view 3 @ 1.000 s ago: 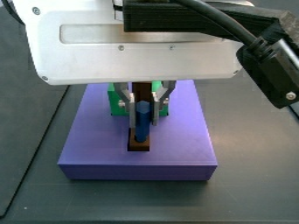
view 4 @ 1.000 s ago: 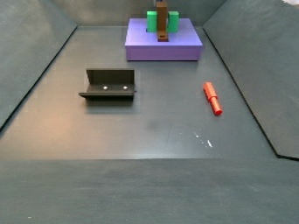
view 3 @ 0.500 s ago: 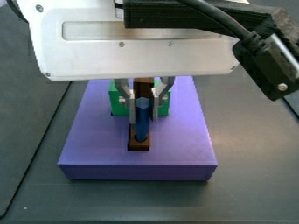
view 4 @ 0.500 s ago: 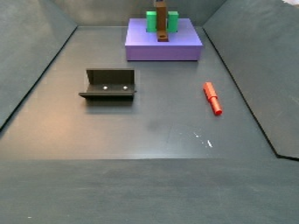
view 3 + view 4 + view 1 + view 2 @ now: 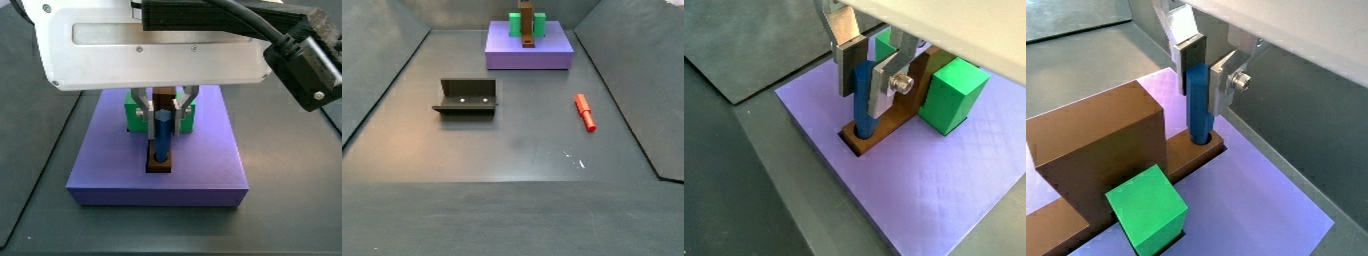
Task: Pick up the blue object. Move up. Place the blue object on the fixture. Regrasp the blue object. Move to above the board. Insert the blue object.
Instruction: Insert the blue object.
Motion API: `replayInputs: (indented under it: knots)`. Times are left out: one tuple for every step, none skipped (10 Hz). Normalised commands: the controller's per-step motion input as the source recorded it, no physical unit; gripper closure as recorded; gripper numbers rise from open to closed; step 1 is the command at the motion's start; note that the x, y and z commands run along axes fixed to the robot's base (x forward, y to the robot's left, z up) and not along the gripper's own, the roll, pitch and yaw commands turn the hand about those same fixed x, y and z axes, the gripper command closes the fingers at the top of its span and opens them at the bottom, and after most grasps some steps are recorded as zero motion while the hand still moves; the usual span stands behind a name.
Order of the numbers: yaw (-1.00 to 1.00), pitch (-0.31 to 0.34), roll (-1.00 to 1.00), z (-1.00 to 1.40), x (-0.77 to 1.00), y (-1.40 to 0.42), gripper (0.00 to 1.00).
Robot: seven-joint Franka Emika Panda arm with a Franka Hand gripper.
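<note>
Your pincer (image 5: 867,72) is over the board (image 5: 938,190), pinching the blue object (image 5: 862,100) upright between its silver finger plates (image 5: 1189,48). The peg's lower end sits at or in the hole at the near end of the brown bar (image 5: 1100,150); how deep it has gone can't be told from either wrist view.

Risks from here, as I judge them:
- If the peg is only partly seated, letting go now could leave it leaning or let it tip out. The cause would be a shallow insertion.
- Any sideways drift while you press could jam the peg against the hole's edge and twist it in the pads. Both peg and pads look smooth, so slip is plausible.
- Lifting away at an angle could drag the peg back out.

Materials and shapes:
- Blue object: slim, straight-sided stick, matte plastic look.
- Board: flat lavender slab with a faint fine-grained surface.
- Brown bar: blocky, sharp-edged, matte.
- Green block (image 5: 953,95): plain box, just beside the bar.

In a side view the fixture (image 5: 466,97), a dark low-walled bracket, stands empty, well apart from the board. The red peg (image 5: 585,112) lies loose on the dark tabletop (image 5: 516,210).
</note>
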Motion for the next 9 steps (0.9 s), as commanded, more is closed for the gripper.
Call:
replayInputs:
  knots:
    - [-0.1, 0.086, -0.2, 0.18, 0.06, 0.0, 1.0]
    - [-0.03, 0.076, -0.13, 0.24, 0.06, -0.04, 1.0]
    - [0.0, 0.117, 0.0, 0.19, 0.12, -0.1, 1.0]
    - [0.0, 0.189, 0.04, 0.1, 0.19, -0.02, 1.0]
    - [0.0, 0.159, 0.05, 0.0, 0.16, 0.0, 1.0]
    - [0.0, 0.107, 0.03, -0.11, 0.15, 0.0, 1.0]
    - [-0.03, 0.06, 0.0, -0.33, 0.18, 0.03, 1.0]
    - [-0.09, 0.0, -0.11, -0.27, 0.16, 0.17, 1.0]
    - [-0.07, 0.0, -0.23, -0.18, 0.2, 0.15, 1.0]
